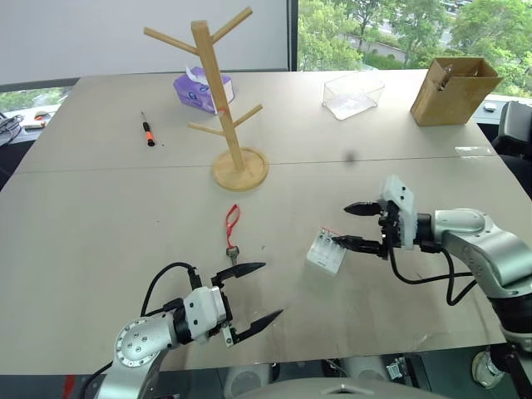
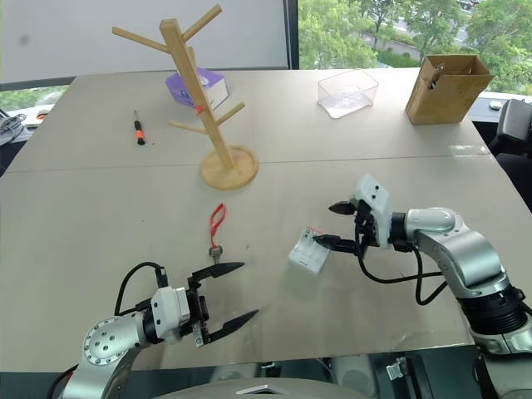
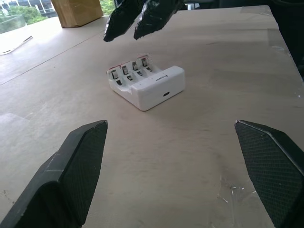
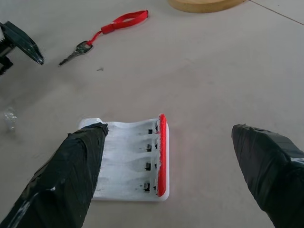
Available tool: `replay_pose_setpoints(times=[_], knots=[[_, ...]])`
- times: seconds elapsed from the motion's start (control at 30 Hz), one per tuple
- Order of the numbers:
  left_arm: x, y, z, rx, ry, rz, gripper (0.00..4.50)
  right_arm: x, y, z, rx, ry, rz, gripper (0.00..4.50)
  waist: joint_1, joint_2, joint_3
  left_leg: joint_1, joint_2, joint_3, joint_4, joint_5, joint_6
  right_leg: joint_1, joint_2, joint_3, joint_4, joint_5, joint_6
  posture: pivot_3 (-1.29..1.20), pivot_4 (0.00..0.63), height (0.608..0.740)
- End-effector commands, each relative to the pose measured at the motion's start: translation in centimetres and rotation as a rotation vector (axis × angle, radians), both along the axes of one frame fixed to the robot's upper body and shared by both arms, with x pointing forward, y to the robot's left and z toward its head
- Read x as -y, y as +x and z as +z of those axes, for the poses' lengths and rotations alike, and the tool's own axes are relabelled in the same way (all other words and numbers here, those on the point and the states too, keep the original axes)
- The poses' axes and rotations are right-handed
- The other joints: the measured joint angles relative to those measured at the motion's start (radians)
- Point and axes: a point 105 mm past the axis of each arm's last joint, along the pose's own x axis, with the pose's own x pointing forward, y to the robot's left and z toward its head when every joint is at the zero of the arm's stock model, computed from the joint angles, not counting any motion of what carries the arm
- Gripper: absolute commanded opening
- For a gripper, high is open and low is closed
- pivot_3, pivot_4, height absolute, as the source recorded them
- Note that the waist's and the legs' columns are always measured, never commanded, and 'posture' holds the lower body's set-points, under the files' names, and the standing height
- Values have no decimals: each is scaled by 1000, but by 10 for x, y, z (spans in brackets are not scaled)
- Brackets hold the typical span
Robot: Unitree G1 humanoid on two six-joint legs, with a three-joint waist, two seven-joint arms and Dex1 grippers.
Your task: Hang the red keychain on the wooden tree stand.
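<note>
The red keychain [image 1: 232, 226] lies flat on the table, its dark key [image 4: 76, 51] at the near end, a short way in front of the wooden tree stand [image 1: 221, 93]. My left gripper [image 1: 253, 293] is open and empty near the table's front edge, just in front of the key and pointing right. My right gripper [image 1: 355, 226] is open and empty too, its fingertips [image 3: 142, 16] hovering at a white battery charger [image 1: 326, 250], right of the keychain.
A black screwdriver with an orange band [image 1: 147, 130] lies at the far left. A purple tissue pack [image 1: 196, 90] sits behind the stand. A clear plastic tub [image 1: 353, 94] and a brown cardboard box [image 1: 453, 90] stand at the far right.
</note>
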Motion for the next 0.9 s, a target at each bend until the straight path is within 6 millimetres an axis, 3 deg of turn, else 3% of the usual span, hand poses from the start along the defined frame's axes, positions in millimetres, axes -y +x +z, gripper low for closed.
replay_pose_setpoints(times=[0.03,0.43,0.77,0.9], knots=[[3,-1,2,26,-4,-3,4423,-5,2,0,39,-6,-3,4500,0,0,0,0,0,0,0,0,0,0,0,0,0,0,0,0,150,740],[6,1,2,35,-9,-1,4423,-3,9,-18,34,-79,-31,4500,-1,0,0,0,0,0,0,0,0,0,1,0,0,0,0,0,150,740],[5,2,2,40,-5,7,4500,-2,7,-23,25,-91,-21,35,-1,0,0,0,0,0,0,0,0,0,1,0,0,0,0,0,150,740],[5,3,2,42,-5,13,4500,-2,5,-22,21,-90,-15,35,-1,0,0,0,0,0,0,0,0,0,1,0,0,0,0,0,150,740]])
